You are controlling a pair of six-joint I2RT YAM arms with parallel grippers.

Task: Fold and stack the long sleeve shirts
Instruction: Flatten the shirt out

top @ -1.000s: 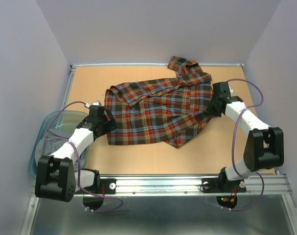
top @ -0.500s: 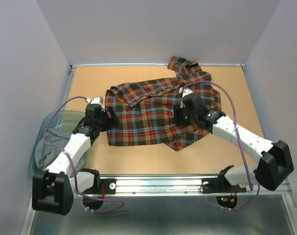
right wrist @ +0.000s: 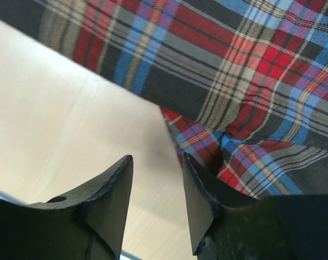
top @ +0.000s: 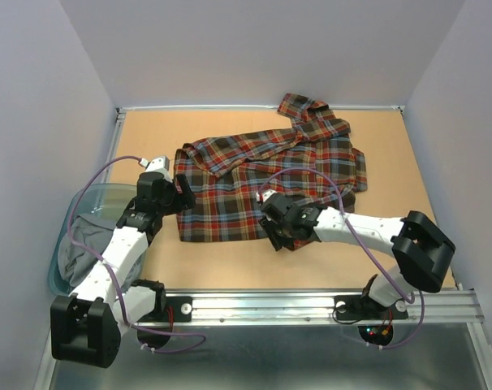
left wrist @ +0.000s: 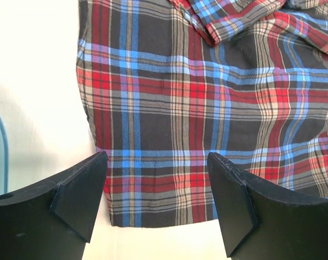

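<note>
On the table (top: pixel 148 138), plaid shirt (top: pixel 246 183)

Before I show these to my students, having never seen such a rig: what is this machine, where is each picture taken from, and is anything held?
Two white robot arms are bolted at the near edge of a table, each ending in a two-finger gripper. The wide picture comes from a fixed camera above and behind them; the close-ups come from wrist cameras, so the black wedges are each gripper's own fingers. A plaid shirt lies on the table; a bluish bin with grey cloth sits at the left. The left gripper and right gripper are both open, holding nothing.
</note>
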